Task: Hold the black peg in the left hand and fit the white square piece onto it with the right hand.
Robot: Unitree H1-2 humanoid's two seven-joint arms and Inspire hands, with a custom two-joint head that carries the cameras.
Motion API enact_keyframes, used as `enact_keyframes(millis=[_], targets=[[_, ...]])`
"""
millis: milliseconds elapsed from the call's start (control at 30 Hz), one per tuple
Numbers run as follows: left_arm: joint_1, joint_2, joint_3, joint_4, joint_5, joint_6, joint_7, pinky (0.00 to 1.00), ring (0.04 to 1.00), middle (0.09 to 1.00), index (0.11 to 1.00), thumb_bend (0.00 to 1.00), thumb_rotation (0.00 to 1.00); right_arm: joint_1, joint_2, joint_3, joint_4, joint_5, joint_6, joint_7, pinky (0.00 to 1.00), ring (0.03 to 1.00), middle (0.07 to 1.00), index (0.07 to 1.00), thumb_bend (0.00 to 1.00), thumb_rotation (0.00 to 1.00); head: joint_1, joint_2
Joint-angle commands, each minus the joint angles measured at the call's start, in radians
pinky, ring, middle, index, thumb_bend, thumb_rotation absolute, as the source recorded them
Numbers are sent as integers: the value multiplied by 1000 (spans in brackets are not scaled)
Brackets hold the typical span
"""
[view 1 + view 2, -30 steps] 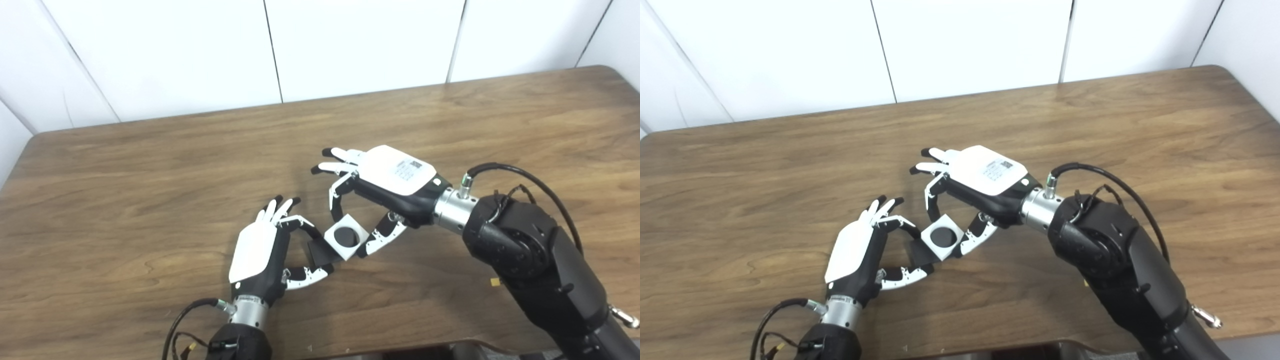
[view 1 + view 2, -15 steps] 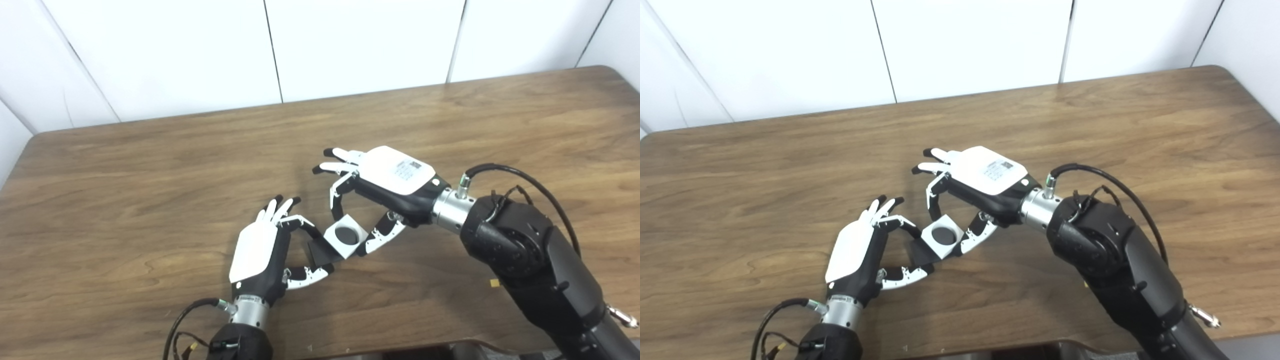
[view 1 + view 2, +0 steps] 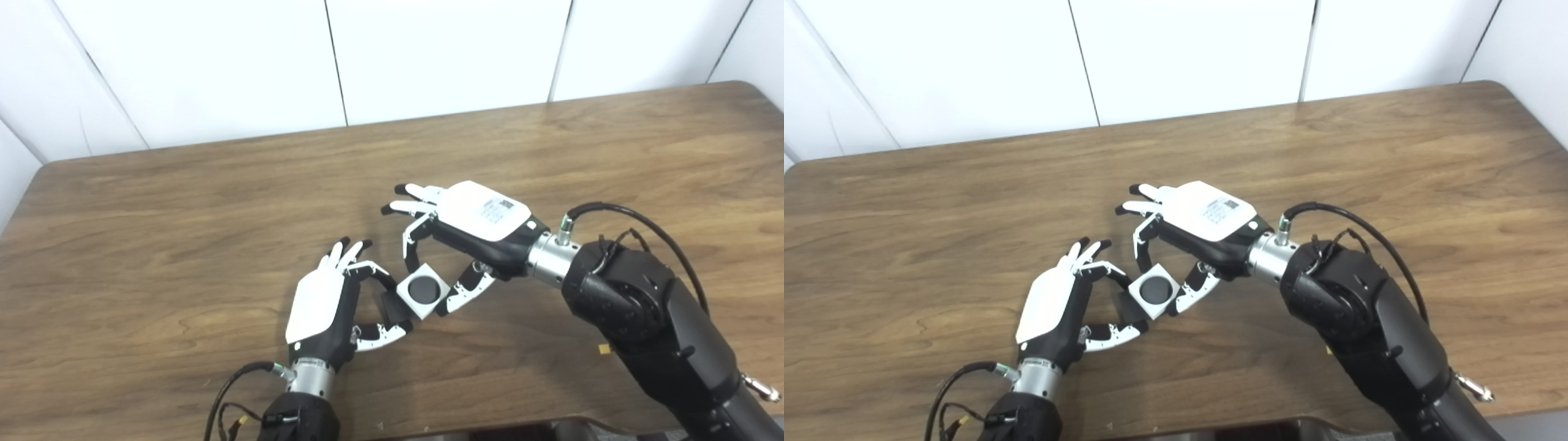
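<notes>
Pinching a white square piece (image 3: 422,290) between a bent finger and the thumb, the right hand (image 3: 474,229) reaches in from the right, above the middle of the brown wooden desk (image 3: 184,202). Its remaining fingers (image 3: 411,199) stretch out flat and slightly apart, pointing left, away from the piece. The piece is tilted so that one corner points down, and its broad face is turned up toward the cameras, showing a round dark hole in the centre.

Just to the left, the left hand (image 3: 321,306) stands with its white back toward the cameras. A curled finger and the thumb (image 3: 1108,335) close on a black peg (image 3: 395,307), of which only a short dark block shows between them; the other fingers point up and away, close together. The peg's held end lies against the lower left edge of the white square piece, so the two parts touch. How far the peg enters the hole cannot be told, though its round black end shows in the hole in both views.

Both hands and both parts appear to be held a little above the desk, near its front centre. Black cables (image 3: 612,211) loop from the right wrist to the forearm, and another cable (image 3: 958,380) curves beside the left wrist. White wall panels (image 3: 429,55) rise behind the far edge of the desk.
</notes>
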Motion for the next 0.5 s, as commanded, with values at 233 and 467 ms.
enact_keyframes(millis=[233, 467], targets=[[-22, -21, -2, -13, 11, 6, -2, 995, 1000, 931, 492, 487, 85, -13, 0, 17, -11, -48, -35, -17, 955, 1000, 923, 491, 525, 147, -4, 4], [-11, -19, -5, -32, 14, 4, -6, 992, 1000, 929, 491, 486, 87, -1, -1, 11, 26, -52, -36, -27, 959, 1000, 927, 491, 525, 146, -1, 7]])
